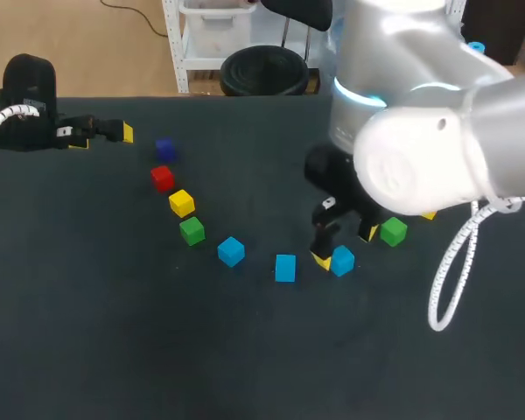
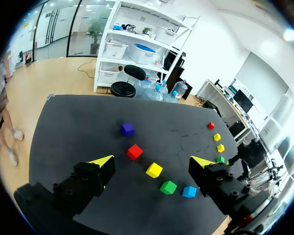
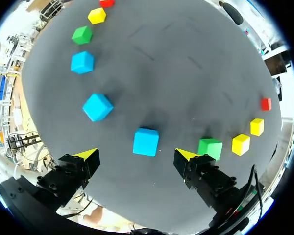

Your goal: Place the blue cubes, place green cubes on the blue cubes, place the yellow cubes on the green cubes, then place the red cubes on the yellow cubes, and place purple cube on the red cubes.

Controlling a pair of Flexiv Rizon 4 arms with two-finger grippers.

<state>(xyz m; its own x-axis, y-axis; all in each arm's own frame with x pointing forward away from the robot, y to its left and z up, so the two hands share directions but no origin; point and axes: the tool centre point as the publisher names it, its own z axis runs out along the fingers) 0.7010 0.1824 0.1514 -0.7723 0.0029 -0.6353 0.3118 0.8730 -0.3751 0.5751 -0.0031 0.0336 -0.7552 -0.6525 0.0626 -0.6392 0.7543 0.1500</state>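
On the dark worktop (image 1: 87, 306) sit three light-blue cubes, two green, three yellow, two red and one purple cube (image 1: 164, 148). All lie flat and unstacked, their faces turned at differing angles. From the purple cube at far left, a curve runs nearer and rightward through a red cube (image 1: 162, 178), yellow cube (image 1: 182, 203), green cube (image 1: 192, 231) and two blue ones. The third blue cube (image 3: 146, 142) lies right of centre between the fingers of the wide-open right gripper (image 3: 136, 156), touching neither. The left gripper (image 2: 153, 161), spread wide and empty, is at far left.
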